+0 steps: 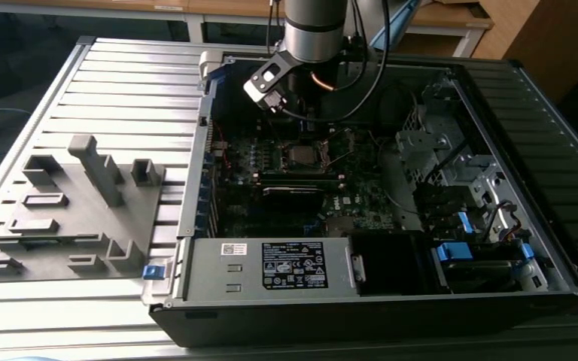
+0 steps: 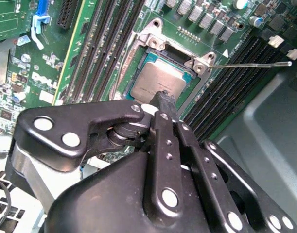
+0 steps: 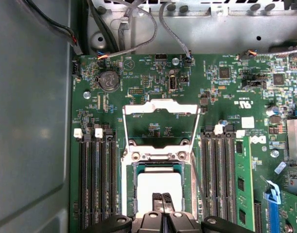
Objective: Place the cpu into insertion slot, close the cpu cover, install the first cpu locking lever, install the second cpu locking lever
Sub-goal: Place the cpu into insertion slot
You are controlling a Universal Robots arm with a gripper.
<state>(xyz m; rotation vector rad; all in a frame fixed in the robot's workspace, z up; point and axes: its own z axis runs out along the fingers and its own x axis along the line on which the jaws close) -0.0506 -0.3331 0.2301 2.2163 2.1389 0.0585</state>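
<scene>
In the exterior view, an open computer case [image 1: 369, 320] on a slatted table [image 1: 118, 83], with the arm [image 1: 314, 30] reaching in from twelve o'clock. Just toward six o'clock from it, the insertion slot [image 1: 304, 154] on the green motherboard [image 1: 369, 214]. Further toward six o'clock, a labelled power supply [image 1: 279, 267]. At nine o'clock of the case, a grey fixture block [image 1: 68, 210]; at three o'clock of the slot, a metal drive cage [image 1: 439, 150]. In both wrist views, the gripper [image 2: 164, 98] [image 3: 163, 200] closed right up, fingertips pressed side by side with nothing clamped between them, poised low over one edge of the cpu [image 2: 155, 80] [image 3: 155, 184]; impossible to tell whether touching. The cpu lying flat inside the slot, silvery top up. In the first wrist view, the cpu cover [image 3: 160, 107] swung open and tilted back off the slot, bare board visible through its cut-out. In the second wrist view, a thin locking lever [image 2: 250, 64] unlatched, jutting out over the long black memory slots [image 2: 104, 48] beside the slot.
</scene>
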